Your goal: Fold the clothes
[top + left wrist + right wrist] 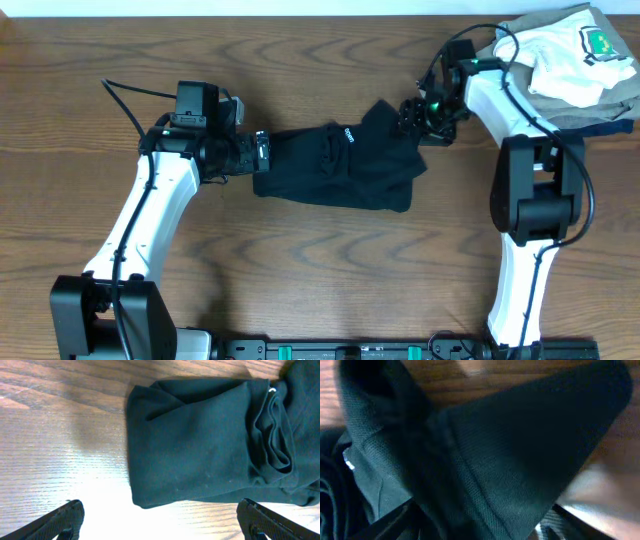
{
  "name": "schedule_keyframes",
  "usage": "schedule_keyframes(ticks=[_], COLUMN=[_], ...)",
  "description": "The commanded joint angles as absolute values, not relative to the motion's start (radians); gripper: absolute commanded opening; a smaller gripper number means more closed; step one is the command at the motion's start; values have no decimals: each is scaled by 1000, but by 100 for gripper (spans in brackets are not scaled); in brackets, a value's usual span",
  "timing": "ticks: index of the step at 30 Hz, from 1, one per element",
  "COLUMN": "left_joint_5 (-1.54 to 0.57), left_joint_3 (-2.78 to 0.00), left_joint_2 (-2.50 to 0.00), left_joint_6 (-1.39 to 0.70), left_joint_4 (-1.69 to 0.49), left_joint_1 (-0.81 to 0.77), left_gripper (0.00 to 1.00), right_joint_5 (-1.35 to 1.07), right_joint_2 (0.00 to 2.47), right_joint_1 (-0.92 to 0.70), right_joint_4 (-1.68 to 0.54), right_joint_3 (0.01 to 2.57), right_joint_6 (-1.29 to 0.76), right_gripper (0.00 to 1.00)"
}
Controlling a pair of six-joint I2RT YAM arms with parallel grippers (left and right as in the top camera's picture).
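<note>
The black polo shirt lies partly folded in a compact bundle at the middle of the wooden table, a small white print showing on top. My left gripper is open and empty just off the shirt's left edge; in the left wrist view the shirt's folded edge lies ahead of my spread fingers. My right gripper is at the shirt's upper right corner. In the right wrist view its fingers stand wide apart with black cloth filling the gap between them.
A white garment with a green crest lies at the back right corner on top of khaki and navy garments, close behind the right arm. Bare wood table runs in front of the shirt.
</note>
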State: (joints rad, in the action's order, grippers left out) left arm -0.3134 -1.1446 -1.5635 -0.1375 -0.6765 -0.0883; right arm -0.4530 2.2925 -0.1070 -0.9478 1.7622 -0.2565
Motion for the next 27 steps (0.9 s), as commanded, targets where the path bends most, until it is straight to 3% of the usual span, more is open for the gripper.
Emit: schedule_keyframes(ticks=[1,3,4,5,18,27], left_joint_5=[-294,-294,-294,-294,-232,-100], left_joint_3=[-1162,-1162,-1162,-1162,-1162,-1162], left_joint_2=[-1560,-1560,-1560,-1560,-1560,-1560], left_joint_6=[-124,-124,-124,-124,-125,-125], left_joint_4=[-681,-681,-681,-681,-681,-680], left_joint_1=[-85,-85,-85,-85,-85,-73], left_gripper=[98,98,98,98,98,98], right_joint_5=[-428,-401,-396,-393,-393,-397], right_joint_2=[2324,2325,2321,2320,2081,1952], right_joint_1=[-119,-119,-118,-116,-14,-175], right_joint_4=[-925,-920,-922,-924,-1110,-1095], right_joint_3=[1765,1765,1765,1765,1765,1765], right_joint_6=[-277,-277,-277,-277,-162,-241], right_gripper=[50,15,4,2,1,1])
